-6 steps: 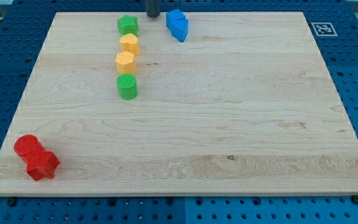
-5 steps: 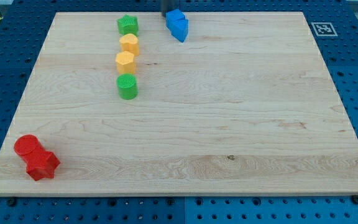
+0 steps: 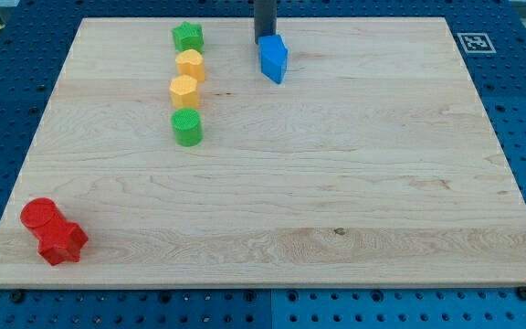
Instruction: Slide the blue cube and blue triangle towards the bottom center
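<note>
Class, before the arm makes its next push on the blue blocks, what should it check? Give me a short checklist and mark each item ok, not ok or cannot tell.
1. My tip sits at the top side of the blue blocks, right against them: ok.
2. Blue cube and blue triangle are together as one cluster: ok, though which is which cannot be told.
3. Path toward the board's bottom centre holds no blocks: ok.
4. Green cylinder and yellow blocks lie off to the view's left of that path: ok.
5. Red blocks stay far away in the bottom left corner: ok.
</note>
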